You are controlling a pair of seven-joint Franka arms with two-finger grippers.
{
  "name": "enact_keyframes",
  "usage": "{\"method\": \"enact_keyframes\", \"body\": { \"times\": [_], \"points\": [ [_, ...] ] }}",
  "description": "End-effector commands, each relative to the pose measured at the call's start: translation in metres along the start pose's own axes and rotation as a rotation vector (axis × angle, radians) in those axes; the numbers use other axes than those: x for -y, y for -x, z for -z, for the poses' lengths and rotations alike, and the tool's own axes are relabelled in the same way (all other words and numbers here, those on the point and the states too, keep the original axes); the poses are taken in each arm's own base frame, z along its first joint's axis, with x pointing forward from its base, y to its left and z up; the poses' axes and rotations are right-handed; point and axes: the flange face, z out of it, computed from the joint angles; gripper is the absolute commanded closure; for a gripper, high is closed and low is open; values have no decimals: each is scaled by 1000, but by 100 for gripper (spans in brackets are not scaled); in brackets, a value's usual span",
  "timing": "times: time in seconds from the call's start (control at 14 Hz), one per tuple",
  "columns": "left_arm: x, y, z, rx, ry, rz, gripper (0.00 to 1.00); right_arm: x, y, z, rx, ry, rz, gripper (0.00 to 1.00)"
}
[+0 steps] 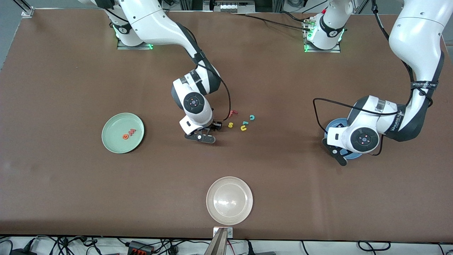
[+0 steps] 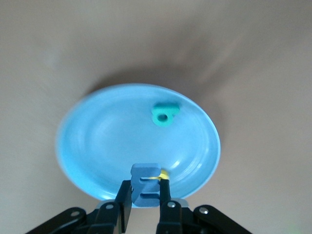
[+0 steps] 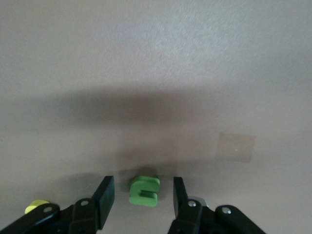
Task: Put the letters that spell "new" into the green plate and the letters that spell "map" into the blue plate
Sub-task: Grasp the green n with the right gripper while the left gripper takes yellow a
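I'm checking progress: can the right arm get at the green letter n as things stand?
Probably yes: the right gripper hangs open with its fingers either side of the green n, and nothing lies between them on the table.

The surface [image 1: 70,184] is plain matte brown; on it sit a pale mint-green plate [image 1: 112,141], a medium-blue plate [image 2: 97,146] and a whitish-beige plate [image 1: 229,200]. The green plate carries an orange e [image 1: 125,136] and a pinkish-red w [image 1: 131,132], the blue one a teal p [image 2: 165,113]. Loose letters are a green n [image 3: 144,190], red f [image 1: 232,113], yellow s [image 1: 230,124], yellow u [image 1: 243,128] and teal c [image 1: 252,117], and a blue m [image 2: 145,184] shows between black fingers
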Motion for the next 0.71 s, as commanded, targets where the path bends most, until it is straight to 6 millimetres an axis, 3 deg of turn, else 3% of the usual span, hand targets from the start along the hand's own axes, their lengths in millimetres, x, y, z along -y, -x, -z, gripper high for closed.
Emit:
{"method": "enact_keyframes", "body": {
  "times": [0.0, 0.21, 0.29, 0.43, 0.5, 0.64],
  "points": [
    [0, 18, -28, -6, 120, 153, 95, 8, 0, 2, 0, -14, -20, 47],
    [0, 14, -45, -13, 138, 187, 89, 7, 0, 1, -1, -11, -3, 65],
    [5, 16, -53, -18, 151, 195, 81, 6, -2, 3, -4, -11, -1, 67],
    [8, 16, -55, -22, 154, 198, 58, 5, -2, -1, -1, -7, -5, 68],
    [8, 15, -58, -20, 159, 196, 1, 4, -2, -6, 2, -2, -5, 68],
    [9, 15, -52, -23, 154, 199, 0, 3, -2, -10, 4, 5, -5, 72]
  ]
}}
